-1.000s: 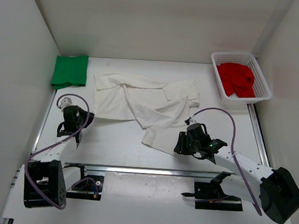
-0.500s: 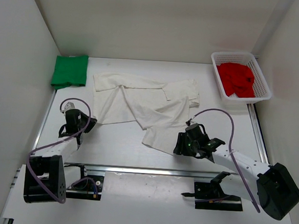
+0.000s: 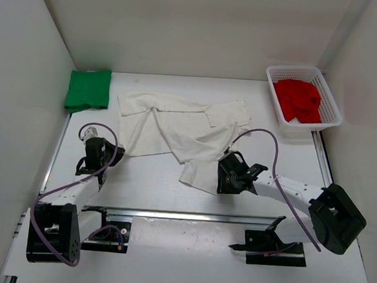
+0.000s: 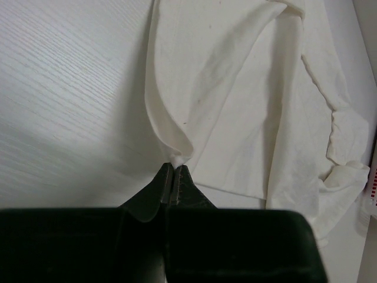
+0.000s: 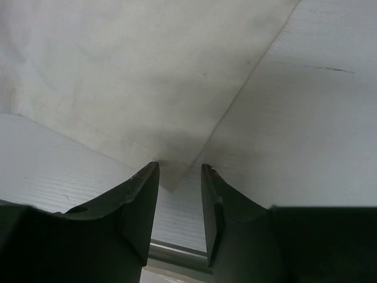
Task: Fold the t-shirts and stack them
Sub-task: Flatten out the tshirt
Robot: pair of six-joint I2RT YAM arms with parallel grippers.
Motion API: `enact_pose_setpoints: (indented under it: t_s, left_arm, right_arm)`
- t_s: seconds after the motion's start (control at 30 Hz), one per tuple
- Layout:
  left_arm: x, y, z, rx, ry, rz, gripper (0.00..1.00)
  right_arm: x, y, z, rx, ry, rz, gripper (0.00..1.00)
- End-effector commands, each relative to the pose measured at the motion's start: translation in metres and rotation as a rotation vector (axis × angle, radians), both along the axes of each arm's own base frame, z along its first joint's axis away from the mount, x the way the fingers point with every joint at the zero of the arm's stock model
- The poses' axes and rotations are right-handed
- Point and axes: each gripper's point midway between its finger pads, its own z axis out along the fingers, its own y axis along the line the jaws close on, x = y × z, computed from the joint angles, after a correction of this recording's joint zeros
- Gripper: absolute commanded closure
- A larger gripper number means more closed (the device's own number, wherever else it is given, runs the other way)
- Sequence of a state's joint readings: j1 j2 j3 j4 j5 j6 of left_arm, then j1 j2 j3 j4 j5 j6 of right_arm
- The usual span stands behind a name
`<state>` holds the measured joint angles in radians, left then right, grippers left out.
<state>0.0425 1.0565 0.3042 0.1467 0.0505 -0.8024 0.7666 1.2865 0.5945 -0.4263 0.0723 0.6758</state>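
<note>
Left pincer [image 4: 172, 169]: fingers together, clamped on near hem of off-white shirt [image 4: 235, 106]. Right pincer [image 5: 179, 171]: fingers apart, straddling shirt's near corner. Shirt spread, rumpled, mid-bench [image 3: 153, 181]. Green shirt [image 3: 88, 89] folded, far left. Red shirt [image 3: 298, 100] bunched in basket [image 3: 294, 70], far right.

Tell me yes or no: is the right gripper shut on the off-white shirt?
No: the right gripper stands open, a corner of the off-white shirt between its fingers.
</note>
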Motion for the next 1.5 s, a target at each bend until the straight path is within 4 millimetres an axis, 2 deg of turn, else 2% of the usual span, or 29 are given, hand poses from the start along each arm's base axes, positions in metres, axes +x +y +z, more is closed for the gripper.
enact_pose_setpoints:
  t_s: [0.0, 0.13, 0.2, 0.23, 0.3, 0.37, 0.47, 0.5, 0.67, 0.73, 0.77, 0.8, 0.83, 0.87, 0.9, 0.93, 0.97, 1.0, 1.03, 1.07, 1.1, 1.13, 1.17, 1.2, 1.23, 1.27, 1.3, 1.4, 1.47]
  left_arm:
    - [0.006, -0.001, 0.014, 0.016, -0.038, 0.0, 1.0]
    - [0.005, -0.003, 0.01, -0.009, -0.038, 0.0, 1.0]
    - [0.003, -0.003, 0.007, -0.008, -0.032, -0.001, 1.0]
    - [0.004, -0.003, 0.009, -0.009, -0.036, -0.001, 1.0]
    - [0.004, -0.005, 0.011, -0.006, -0.042, -0.012, 1.0]
    - [0.006, -0.009, 0.016, -0.008, -0.056, -0.026, 1.0]
    - [0.009, -0.008, 0.022, 0.008, -0.064, -0.025, 1.0]
    - [0.009, -0.017, 0.026, 0.006, -0.069, -0.055, 1.0]
    - [0.013, -0.022, 0.043, -0.01, -0.107, -0.072, 1.0]
    - [0.02, -0.03, 0.06, -0.022, -0.135, -0.117, 1.0]
    - [0.029, -0.034, 0.08, -0.024, -0.172, -0.138, 1.0]
    - [0.03, -0.042, 0.086, -0.02, -0.166, -0.19, 1.0]
    - [0.037, -0.052, 0.113, 0.021, -0.194, -0.251, 1.0]
    - [0.041, -0.054, 0.135, 0.045, -0.196, -0.263, 1.0]
    - [0.042, -0.06, 0.152, 0.083, -0.223, -0.288, 1.0]
    - [0.045, -0.061, 0.186, 0.112, -0.278, -0.297, 1.0]
    - [0.046, -0.059, 0.218, 0.119, -0.33, -0.296, 1.0]
    - [0.045, -0.057, 0.229, 0.118, -0.346, -0.31, 1.0]
    - [0.045, -0.052, 0.261, 0.113, -0.395, -0.322, 1.0]
    - [0.048, -0.034, 0.288, 0.11, -0.428, -0.288, 1.0]
    - [0.045, -0.037, 0.313, 0.088, -0.467, -0.328, 1.0]
    - [0.043, -0.029, 0.326, 0.071, -0.489, -0.334, 1.0]
    - [0.041, -0.023, 0.347, 0.083, -0.518, -0.313, 1.0]
    - [0.038, -0.021, 0.364, 0.098, -0.538, -0.301, 1.0]
    - [0.037, -0.018, 0.375, 0.113, -0.556, -0.281, 1.0]
    - [0.033, -0.016, 0.394, 0.108, -0.59, -0.267, 1.0]
    - [0.027, -0.015, 0.41, 0.107, -0.633, -0.268, 1.0]
    - [0.02, -0.009, 0.446, 0.089, -0.694, -0.24, 1.0]
    - [0.021, -0.003, 0.454, 0.103, -0.707, -0.211, 1.0]
  right_arm:
    - [-0.02, -0.019, -0.015, -0.132, 0.098, 0.008, 0.67]
    - [-0.018, -0.015, -0.019, -0.131, 0.12, 0.023, 0.76]
    - [-0.018, -0.016, -0.021, -0.126, 0.127, 0.015, 0.85]
    - [-0.02, -0.015, -0.021, -0.123, 0.131, 0.018, 0.87]
    - [-0.018, -0.013, -0.018, -0.078, 0.116, -0.003, 0.97]
    - [-0.014, -0.01, -0.012, -0.03, 0.085, -0.019, 1.0]
    - [-0.001, -0.007, 0.012, 0.061, 0.004, -0.042, 1.0]
    - [0.006, -0.011, 0.025, 0.092, -0.032, -0.057, 1.0]
    - [0.032, -0.03, 0.08, 0.157, -0.184, -0.106, 1.0]
    - [0.044, -0.04, 0.116, 0.172, -0.268, -0.11, 1.0]
    - [0.047, -0.042, 0.129, 0.181, -0.298, -0.107, 1.0]
    - [0.054, -0.042, 0.152, 0.214, -0.334, -0.102, 1.0]
    - [0.064, -0.045, 0.181, 0.219, -0.396, -0.093, 1.0]
    - [0.068, -0.046, 0.195, 0.214, -0.427, -0.09, 1.0]
    - [0.077, -0.053, 0.228, 0.188, -0.508, -0.11, 1.0]
    - [0.083, -0.057, 0.26, 0.152, -0.577, -0.123, 0.99]
    - [0.085, -0.058, 0.274, 0.092, -0.62, -0.117, 1.0]
    - [0.087, -0.061, 0.32, 0.111, -0.717, -0.135, 1.0]
    - [0.09, -0.064, 0.357, 0.095, -0.79, -0.152, 1.0]
    - [0.093, -0.063, 0.392, 0.099, -0.858, -0.145, 1.0]
    - [0.098, -0.062, 0.403, 0.093, -0.87, -0.138, 1.0]
    - [0.097, -0.07, 0.439, 0.113, -0.939, -0.148, 1.0]
    - [0.103, -0.072, 0.47, 0.127, -0.991, -0.142, 1.0]
    - [0.111, -0.07, 0.478, 0.123, -0.996, -0.13, 1.0]
    - [0.104, -0.078, 0.513, 0.143, -1.074, -0.147, 1.0]
    - [0.102, -0.077, 0.542, 0.145, -1.143, -0.142, 1.0]
    - [0.11, -0.065, 0.552, 0.121, -1.178, -0.131, 1.0]
    - [0.096, -0.061, 0.603, 0.116, -1.349, -0.151, 1.0]
    - [0.108, -0.062, 0.611, 0.097, -1.38, -0.162, 1.0]
